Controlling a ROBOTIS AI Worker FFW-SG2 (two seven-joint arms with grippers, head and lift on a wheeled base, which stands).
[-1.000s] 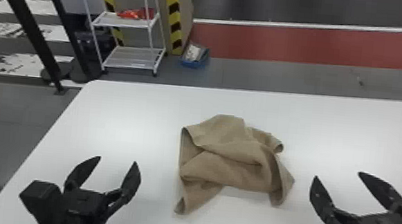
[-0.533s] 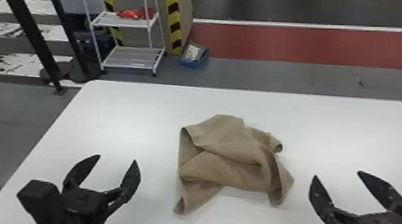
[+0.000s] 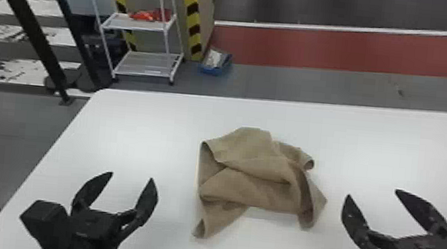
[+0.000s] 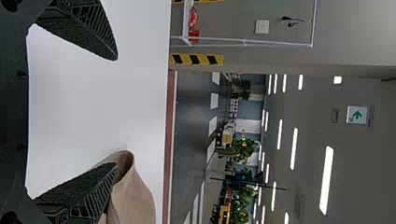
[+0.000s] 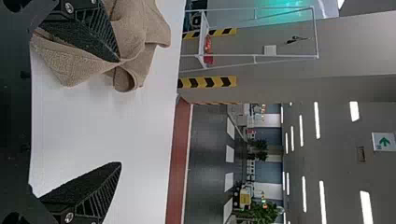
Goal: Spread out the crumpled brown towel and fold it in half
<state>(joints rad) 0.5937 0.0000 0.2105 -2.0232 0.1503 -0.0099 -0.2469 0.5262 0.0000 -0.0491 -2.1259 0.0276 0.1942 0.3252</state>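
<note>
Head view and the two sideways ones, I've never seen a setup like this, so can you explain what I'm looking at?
This is a robot with two black arms. The head view comes from a camera on its head, looking forward and down. The other two come from cameras on its wrists; they are turned on their side, so upright things lie sideways.

A crumpled brown towel lies on a white table, with some of its edges curled over. The left gripper is to the left of it and the right gripper to the right. Both have their jaws open, and nothing is held. Beyond the table stands a white rack.
</note>
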